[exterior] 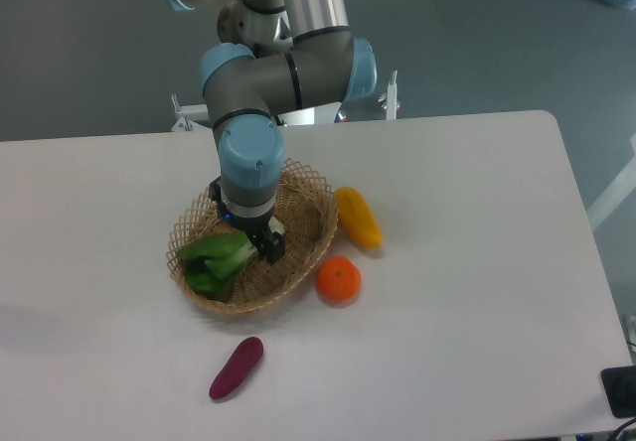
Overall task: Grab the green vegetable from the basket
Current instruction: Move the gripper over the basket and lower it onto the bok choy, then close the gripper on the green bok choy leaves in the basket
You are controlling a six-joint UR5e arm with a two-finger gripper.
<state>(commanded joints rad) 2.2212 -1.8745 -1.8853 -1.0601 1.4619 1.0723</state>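
Table point(477, 262): white top, seen from above and in front.

Basket point(313, 198): oval, tan wicker with open lattice rim, resting on the table left of centre.

Vegetable point(214, 259): green, leafy, with a pale stem end. It lies inside the basket, in its left and front part, dark leaves toward the left rim, pale end pointing right toward the basket's middle. The pale end is partly hidden by the gripper.

Gripper point(268, 245): dark, pointing down into the basket, at the stem end of the vegetable. One dark finger shows against the pale stem; the other is not clearly seen. The jaws are spread, not closed on the stem.

Arm point(283, 69): grey links with light blue joint caps, reaching down from the upper left; the wrist covers part of the back half of the basket.

Yellow vegetable point(359, 217): oblong, on the table just right of the basket rim.

Orange point(339, 279): round, on the table just beside the basket's front right edge, below the yellow vegetable.

Purple vegetable point(237, 367): oblong, on the table in front of the basket, apart from it.
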